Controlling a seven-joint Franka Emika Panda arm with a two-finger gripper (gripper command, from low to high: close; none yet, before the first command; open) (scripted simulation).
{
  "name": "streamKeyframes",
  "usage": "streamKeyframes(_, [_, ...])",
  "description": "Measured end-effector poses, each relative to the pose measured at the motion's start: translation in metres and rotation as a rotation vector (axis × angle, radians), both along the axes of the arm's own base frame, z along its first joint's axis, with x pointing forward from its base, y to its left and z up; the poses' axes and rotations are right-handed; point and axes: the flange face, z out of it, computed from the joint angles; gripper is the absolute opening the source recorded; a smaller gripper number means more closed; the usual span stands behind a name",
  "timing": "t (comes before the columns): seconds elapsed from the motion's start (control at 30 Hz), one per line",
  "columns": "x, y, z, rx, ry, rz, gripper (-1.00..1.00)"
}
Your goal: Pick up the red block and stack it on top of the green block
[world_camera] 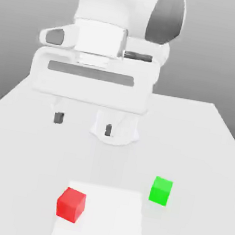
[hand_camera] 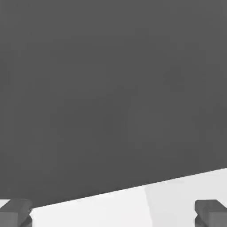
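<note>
Matte red block (world_camera: 70, 204) and green block (world_camera: 161, 190); smooth, seemingly plastic white table (world_camera: 24, 142).

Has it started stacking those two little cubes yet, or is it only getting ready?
Only getting ready. Nothing is done: the red block and the green block sit apart on the table, neither on the other. The claw hangs open and empty above the table, behind both. Left to do: grasp the red block, lift it, set it on the green one.

The gripper (world_camera: 82, 123) hangs from the white arm, pointing down, fingers (world_camera: 59, 117) spread wide apart, nothing between them.
</note>
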Motion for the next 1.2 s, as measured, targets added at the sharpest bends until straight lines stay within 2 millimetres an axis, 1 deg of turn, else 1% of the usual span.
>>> streamKeyframes(0.07, [-0.009,-0.006,-0.042,0.011,0.065,-0.026,0.0])
streamKeyframes(0.13, [-0.022,-0.012,-0.082,0.023,0.13,-0.055,0.0])
streamKeyframes(0.2, [-0.036,-0.015,-0.118,0.033,0.188,-0.076,0.0])
streamKeyframes(0.27, [-0.04,-0.015,-0.144,0.036,0.206,-0.081,0.0])
streamKeyframes(0.37, [-0.042,-0.015,-0.178,0.037,0.212,-0.082,0.0])
streamKeyframes(0.4, [-0.042,-0.015,-0.189,0.037,0.212,-0.082,-1.0])
streamKeyframes(0.57, [-0.042,-0.015,-0.189,0.037,0.212,-0.082,-1.0])
streamKeyframes(0.6, [-0.043,-0.015,-0.194,0.037,0.212,-0.082,-1.0])
streamKeyframes(0.63, [-0.043,-0.015,-0.191,0.037,0.212,-0.082,-1.0])
streamKeyframes(0.7, [-0.042,-0.015,-0.176,0.037,0.212,-0.082,-1.0])
streamKeyframes(0.8, [-0.042,-0.015,-0.145,0.037,0.212,-0.082,-1.0])
streamKeyframes(0.83, [-0.043,-0.006,-0.135,0.037,0.212,-0.055,-1.0])
streamKeyframes(0.87, [-0.045,0.023,-0.128,0.034,0.212,0.03,-1.0])
streamKeyframes(0.9, [-0.051,0.044,-0.121,0.033,0.212,0.1,-1.0])
streamKeyframes(0.97, [-0.068,0.1,-0.111,0.021,0.213,0.287,-1.0])
streamKeyframes(1.03, [-0.091,0.136,-0.103,0.006,0.213,0.441,-1.0])
streamKeyframes(1.13, [-0.134,0.189,-0.095,-0.034,0.213,0.697,-1.0])
streamKeyframes(1.17, [-0.148,0.202,-0.095,-0.049,0.213,0.77,-1.0])
streamKeyframes(1.2, [-0.154,0.208,-0.099,-0.058,0.213,0.806,-1.0])
